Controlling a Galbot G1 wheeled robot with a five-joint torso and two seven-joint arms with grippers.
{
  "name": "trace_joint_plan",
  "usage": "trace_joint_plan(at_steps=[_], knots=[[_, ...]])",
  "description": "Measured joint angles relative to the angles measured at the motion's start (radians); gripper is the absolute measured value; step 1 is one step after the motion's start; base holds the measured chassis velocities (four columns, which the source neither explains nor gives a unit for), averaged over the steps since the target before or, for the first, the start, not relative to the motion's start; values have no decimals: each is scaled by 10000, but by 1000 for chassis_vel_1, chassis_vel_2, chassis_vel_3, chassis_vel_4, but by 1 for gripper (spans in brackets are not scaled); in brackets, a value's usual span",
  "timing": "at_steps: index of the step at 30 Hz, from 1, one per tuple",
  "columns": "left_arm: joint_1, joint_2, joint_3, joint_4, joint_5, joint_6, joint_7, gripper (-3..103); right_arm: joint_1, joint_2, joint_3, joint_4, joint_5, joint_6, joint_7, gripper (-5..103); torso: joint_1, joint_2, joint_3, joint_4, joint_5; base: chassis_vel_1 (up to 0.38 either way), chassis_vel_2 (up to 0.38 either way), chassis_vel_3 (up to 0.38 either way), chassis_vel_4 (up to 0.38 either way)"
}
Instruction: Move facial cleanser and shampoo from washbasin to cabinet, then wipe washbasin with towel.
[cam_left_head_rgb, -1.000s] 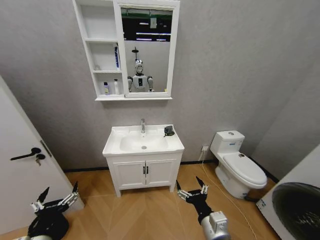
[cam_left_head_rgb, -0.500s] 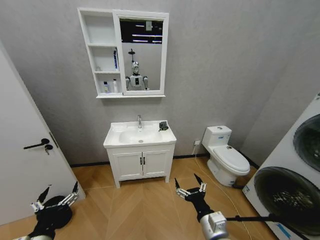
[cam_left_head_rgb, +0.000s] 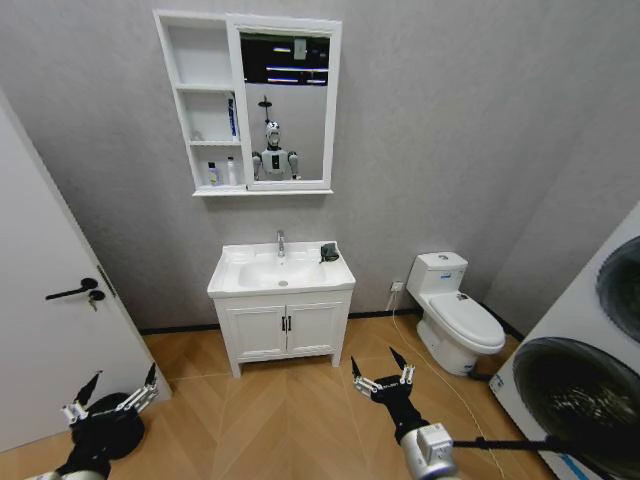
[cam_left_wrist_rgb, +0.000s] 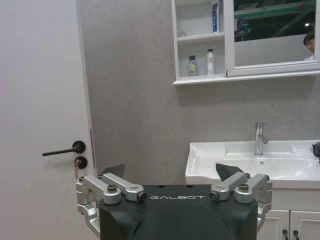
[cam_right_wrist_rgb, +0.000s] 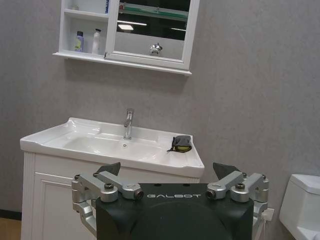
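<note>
A white toilet (cam_left_head_rgb: 458, 315) is sitting against the grey wall (cam_left_head_rgb: 450, 130). A white door (cam_left_head_rgb: 55, 320) with a dark handle (cam_left_head_rgb: 72, 292) is standing well to the left of the toilet. A washing machine (cam_left_head_rgb: 585, 380) is standing to the toilet's right. Wooden flooring (cam_left_head_rgb: 270, 415) is spreading out in front of the toilet.

In the head view the two small bottles (cam_left_head_rgb: 220, 175) on the lowest shelf of the white-framed wall cabinet (cam_left_head_rgb: 199, 100) are too small for their labels to be read. The dark grey soft towel (cam_left_head_rgb: 329, 252) at the back corner of the white ceramic washbasin (cam_left_head_rgb: 281, 273) shows only as a dark lump. The round drum machine (cam_left_head_rgb: 585, 370) is cut off by the picture's edge. Both arms are cut off at the bottom edge.
</note>
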Motion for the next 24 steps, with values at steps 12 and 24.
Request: trace_joint_plan(at_steps=[12,24], knots=[[0,0,0,0,0,0,1,100,0,0,0,3,3,-11,11,100,2,0,0,0,0,0,0,0,0],[0,0,0,0,0,0,0,100,0,0,-1,11,7,-18,13,100,3,0,0,1,0,0,0,0,0]])
